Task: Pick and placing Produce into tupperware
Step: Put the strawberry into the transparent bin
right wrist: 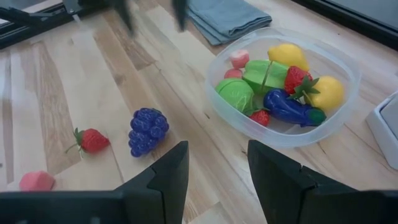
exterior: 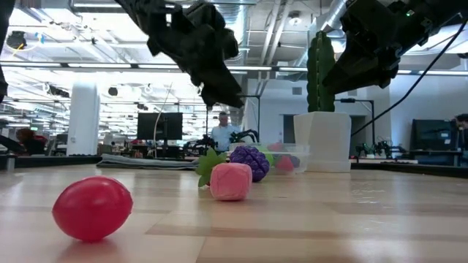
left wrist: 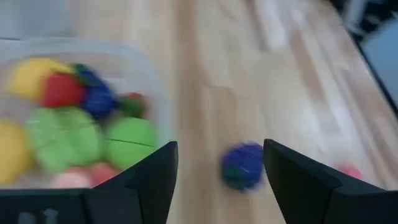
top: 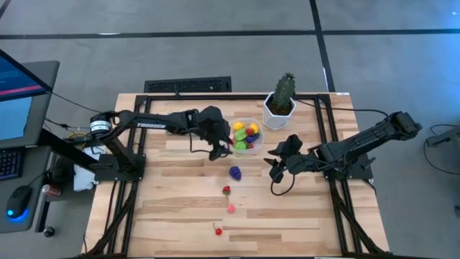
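Note:
The round clear tupperware (top: 257, 144) stands at the table's middle back and holds several toy produce pieces, yellow, green, red and dark blue (right wrist: 273, 84). On the wood in front of it lie purple grapes (top: 235, 173), a strawberry (top: 226, 191), a pink piece (top: 231, 208) and a red piece (top: 218, 230). My left gripper (top: 218, 150) hangs open above the table, beside the tupperware's left rim, with nothing between its fingers (left wrist: 158, 180). My right gripper (top: 276, 168) hovers open to the right of the grapes, empty.
A potted cactus in a white pot (top: 280, 106) stands just right of the tupperware at the back. A folded grey-blue cloth (right wrist: 227, 17) lies left of the tupperware under my left arm. Bare wood spreads toward the near edge (top: 287, 223).

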Tool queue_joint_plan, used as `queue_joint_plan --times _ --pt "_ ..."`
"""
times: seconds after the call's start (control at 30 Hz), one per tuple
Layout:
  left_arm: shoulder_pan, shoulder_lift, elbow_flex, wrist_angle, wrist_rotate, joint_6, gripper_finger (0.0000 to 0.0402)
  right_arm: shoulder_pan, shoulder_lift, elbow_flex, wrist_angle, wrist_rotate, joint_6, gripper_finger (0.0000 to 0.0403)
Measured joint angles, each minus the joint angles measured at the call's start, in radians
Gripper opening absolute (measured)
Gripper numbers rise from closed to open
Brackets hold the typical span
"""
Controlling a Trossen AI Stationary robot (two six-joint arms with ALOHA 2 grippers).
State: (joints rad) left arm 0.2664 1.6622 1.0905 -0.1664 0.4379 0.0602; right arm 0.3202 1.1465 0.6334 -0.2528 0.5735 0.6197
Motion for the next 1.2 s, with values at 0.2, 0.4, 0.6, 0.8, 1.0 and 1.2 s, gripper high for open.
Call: queue_joint_plan --times 0.2,0.4,0.6,0.8,1.0,1.2 --pt "-0.073 -0.012 0.026 -0.183 0.027 0.078 0.0226 0.000 0.000 0.000 0.000 0.000 0.000 0.0187" --pt "-0.155 -0.011 0.026 -0.239 0.020 0.086 0.0226 0.000 0.033 -0.001 0.000 -0.002 0.000 0.0187" --pt "-0.247 -0.010 0.019 -0.233 -0.028 0.104 0.0226 0.000 0.105 -0.001 0.029 -0.066 0.000 0.0187" --pt "-0.308 -0.009 0.018 -0.229 -0.124 0.136 0.0226 0.013 0.175 -0.001 0.178 -0.204 -0.085 0.0187" --pt "-0.311 -0.009 0.018 -0.352 -0.156 0.086 0.0226 0.031 0.237 -0.001 0.344 -0.401 -0.180 0.0187" --pt "-0.303 -0.008 0.018 -0.524 -0.111 0.059 0.0226 0.031 0.330 0.000 0.456 -0.573 -0.182 0.0187"
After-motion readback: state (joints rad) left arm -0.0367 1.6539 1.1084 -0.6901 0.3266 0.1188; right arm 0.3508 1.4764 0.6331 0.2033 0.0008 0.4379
